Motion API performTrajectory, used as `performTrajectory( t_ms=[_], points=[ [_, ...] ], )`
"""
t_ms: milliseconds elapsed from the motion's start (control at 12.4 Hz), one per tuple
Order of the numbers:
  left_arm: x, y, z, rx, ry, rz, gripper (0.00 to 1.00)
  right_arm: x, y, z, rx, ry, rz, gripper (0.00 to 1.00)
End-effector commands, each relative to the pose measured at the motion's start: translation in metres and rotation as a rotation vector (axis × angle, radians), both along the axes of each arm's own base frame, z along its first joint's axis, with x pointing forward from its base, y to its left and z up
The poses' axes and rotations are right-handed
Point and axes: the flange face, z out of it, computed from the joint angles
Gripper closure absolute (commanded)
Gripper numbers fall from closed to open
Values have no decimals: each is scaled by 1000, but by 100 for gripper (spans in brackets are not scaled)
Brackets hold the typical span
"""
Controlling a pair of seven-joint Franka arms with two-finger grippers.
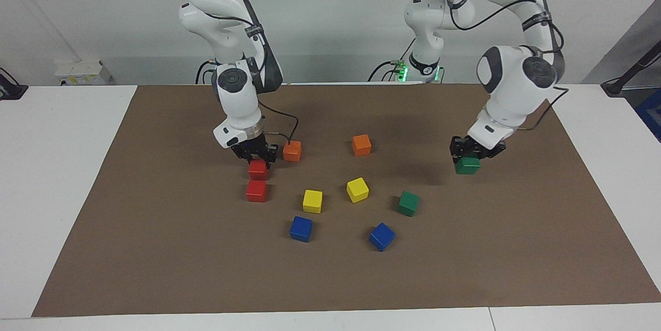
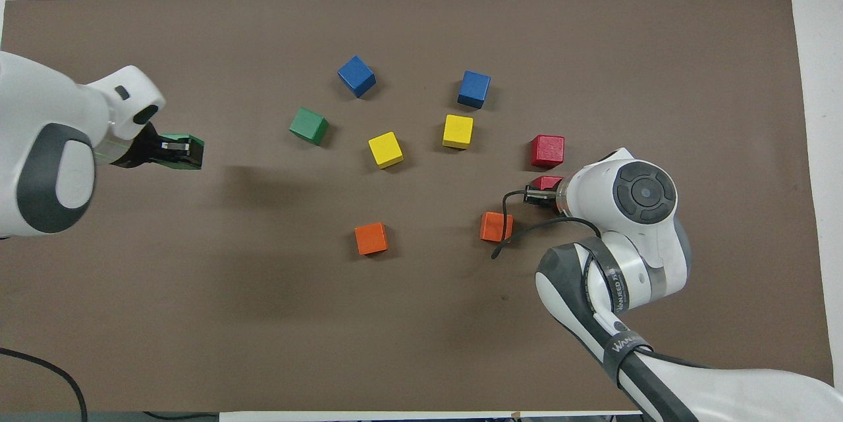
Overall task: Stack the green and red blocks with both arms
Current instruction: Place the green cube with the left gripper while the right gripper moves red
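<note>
My left gripper [image 1: 468, 159] is shut on a green block [image 1: 468, 166] and holds it up over bare mat toward the left arm's end; from overhead the gripper [image 2: 179, 150] and this block [image 2: 192, 152] sit well inside the view's left edge. The other green block [image 1: 408, 203] [image 2: 309, 126] lies on the mat. My right gripper [image 1: 257, 162] [image 2: 538, 191] is down low, shut on a red block [image 1: 257, 170] [image 2: 546, 182]. A second red block [image 1: 256, 190] [image 2: 547, 150] rests just farther from the robots than the gripped one.
Two orange blocks [image 1: 292, 151] [image 1: 361, 144], two yellow blocks [image 1: 312, 201] [image 1: 357, 189] and two blue blocks [image 1: 301, 228] [image 1: 381, 236] lie around the middle of the brown mat [image 1: 155, 248]. One orange block sits right beside my right gripper.
</note>
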Motion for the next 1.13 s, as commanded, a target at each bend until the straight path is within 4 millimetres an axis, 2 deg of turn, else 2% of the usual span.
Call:
performTrajectory(
  t_ms=[0, 81, 242, 322, 403, 483, 564, 725, 886, 1047],
  points=[
    [-17, 68, -6, -11, 16, 30, 100, 9, -9, 43, -12, 26, 30, 100],
    [-20, 86, -13, -10, 6, 58, 100, 17, -25, 62, -19, 50, 42, 100],
    [-24, 92, -40, 0, -29, 75, 100, 23, -57, 104, -19, 58, 83, 100],
    [-27, 93, -55, 7, -56, 83, 100, 24, -82, 119, -17, 38, 116, 100],
    [-26, 96, -69, 10, -62, 89, 100, 27, -109, 123, -17, 26, 149, 100],
    [-25, 106, -76, 11, -61, 106, 100, 30, -134, 122, -20, 12, 198, 100],
    [-23, 106, -81, 20, -68, 99, 100, 32, -151, 119, -24, -1, 231, 100],
    [-20, 109, -98, 24, -75, 109, 100, 31, -184, 100, -30, -12, 253, 100],
    [-16, 110, -114, 26, -79, 109, 100, 31, -198, 77, -33, -22, 252, 100],
    [-17, 111, -114, 27, -76, 103, 100, 33, -221, 59, -31, -10, 212, 100]
  ],
)
